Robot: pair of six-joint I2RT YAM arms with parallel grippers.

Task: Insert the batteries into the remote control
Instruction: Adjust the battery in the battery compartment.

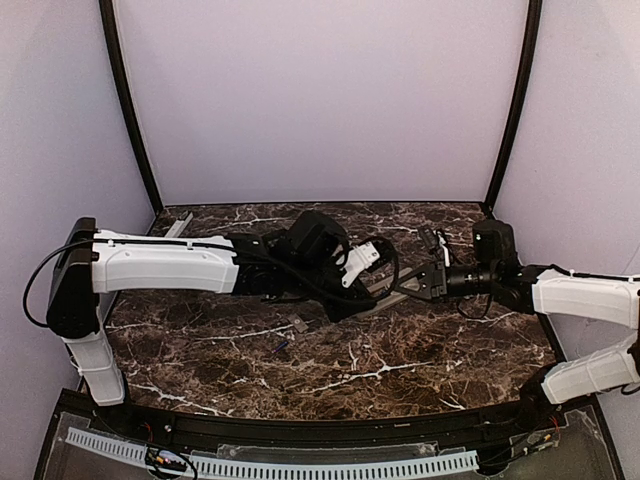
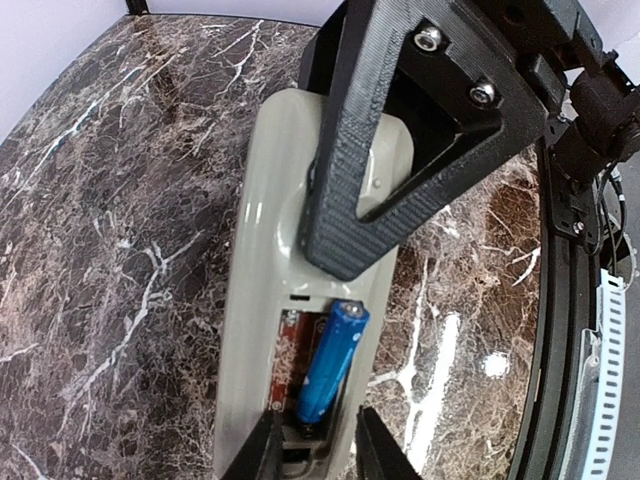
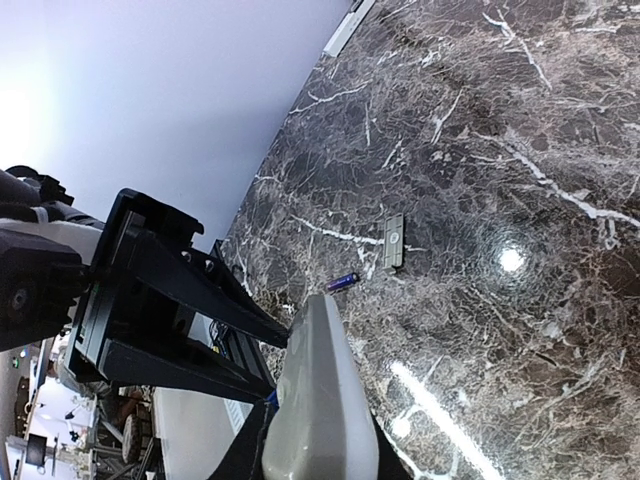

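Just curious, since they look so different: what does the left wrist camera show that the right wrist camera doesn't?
Only the left wrist view: the remote control with its compartment open and a blue battery in it. Only the right wrist view: a second battery and a small grey piece lying loose on the table. Both: the pale remote control itself and the marbled table.

Table (image 1: 420, 350): dark brown marble, white veining.
Remote control (image 2: 270, 250): pale grey-white shell; open bay reddish-brown inside.
Battery (image 2: 332, 362) in bay: bright blue, darker towards its 6 o'clock end.
Loose battery (image 3: 343, 282): blue.
Small cover (image 3: 394, 241), at its 1 o'clock in the right wrist view: grey.
Arms (image 1: 165, 265): white shells, black joints.
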